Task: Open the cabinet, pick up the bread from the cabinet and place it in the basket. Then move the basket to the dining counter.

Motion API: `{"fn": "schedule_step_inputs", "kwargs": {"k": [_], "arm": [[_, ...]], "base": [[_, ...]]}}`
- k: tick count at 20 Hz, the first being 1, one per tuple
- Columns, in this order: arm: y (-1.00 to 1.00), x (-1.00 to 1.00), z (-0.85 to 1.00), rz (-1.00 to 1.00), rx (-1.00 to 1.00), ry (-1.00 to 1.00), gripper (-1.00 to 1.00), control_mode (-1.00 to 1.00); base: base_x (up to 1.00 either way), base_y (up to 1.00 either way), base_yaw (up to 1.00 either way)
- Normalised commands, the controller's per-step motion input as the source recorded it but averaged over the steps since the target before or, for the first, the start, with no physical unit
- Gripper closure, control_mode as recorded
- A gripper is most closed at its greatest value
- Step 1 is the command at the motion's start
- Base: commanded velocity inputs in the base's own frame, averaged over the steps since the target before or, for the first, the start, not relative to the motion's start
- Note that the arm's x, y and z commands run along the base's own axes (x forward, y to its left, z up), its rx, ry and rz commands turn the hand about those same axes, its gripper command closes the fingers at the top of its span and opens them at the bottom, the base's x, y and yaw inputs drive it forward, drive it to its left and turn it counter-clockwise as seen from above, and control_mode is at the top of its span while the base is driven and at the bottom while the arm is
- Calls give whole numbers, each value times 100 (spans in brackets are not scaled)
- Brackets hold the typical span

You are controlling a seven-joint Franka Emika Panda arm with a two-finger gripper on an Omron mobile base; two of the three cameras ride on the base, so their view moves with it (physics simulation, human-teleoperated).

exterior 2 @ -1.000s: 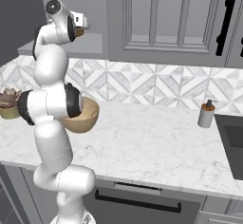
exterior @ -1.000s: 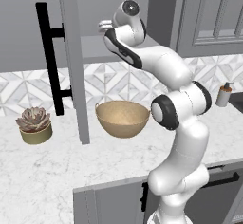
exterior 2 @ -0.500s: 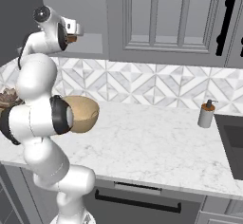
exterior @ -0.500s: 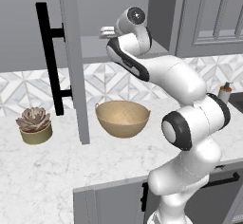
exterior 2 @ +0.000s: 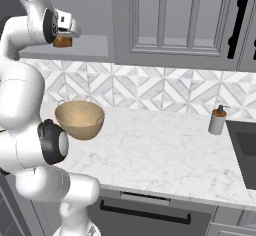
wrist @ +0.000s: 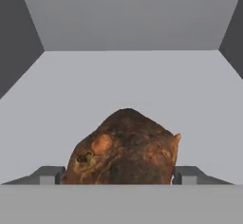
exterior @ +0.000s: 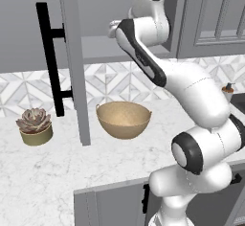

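The cabinet stands open, its door [exterior: 72, 62] with the black bar handle [exterior: 50, 57] swung out to the left. Lifted off its grey shelf [wrist: 118, 76] is the bread [wrist: 123, 147], a brown crusty lump [exterior 2: 62, 41]. My gripper [wrist: 117, 174] is inside the cabinet, closed, with one fingertip [wrist: 47, 174] on each side of the bread and pressed against it. From the left base view the hand [exterior: 115, 28] reaches in over the shelf edge. The tan basket [exterior: 123, 118] sits on the kitchen counter below the cabinet [exterior 2: 80, 119]. The dining counter is out of view.
A potted succulent [exterior: 34, 127] stands left of the open door. A soap dispenser [exterior 2: 217, 121] sits at the counter's right beside the dark sink [exterior 2: 245, 145]. A closed paned cabinet [exterior 2: 170, 20] hangs to the right. My arm's elbow [exterior: 191, 153] looms over the counter's front edge.
The arm has swung and stretched, drawing the hand back out of the cabinet with the bread. The jaws have stayed closed on the bread. The basket has not moved.
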Motion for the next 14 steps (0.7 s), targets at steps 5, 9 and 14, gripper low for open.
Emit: {"fn": "schedule_step_inputs", "kwargs": {"k": [5,9,14], "arm": [[-31,-100,-21,0,0,6,100,-100],[-11,-100,-54,0,0,17,100,-100],[0,-95,-100,0,0,20,100,-100]], "base": [[0,0,0],[0,0,0],[0,0,0]]}}
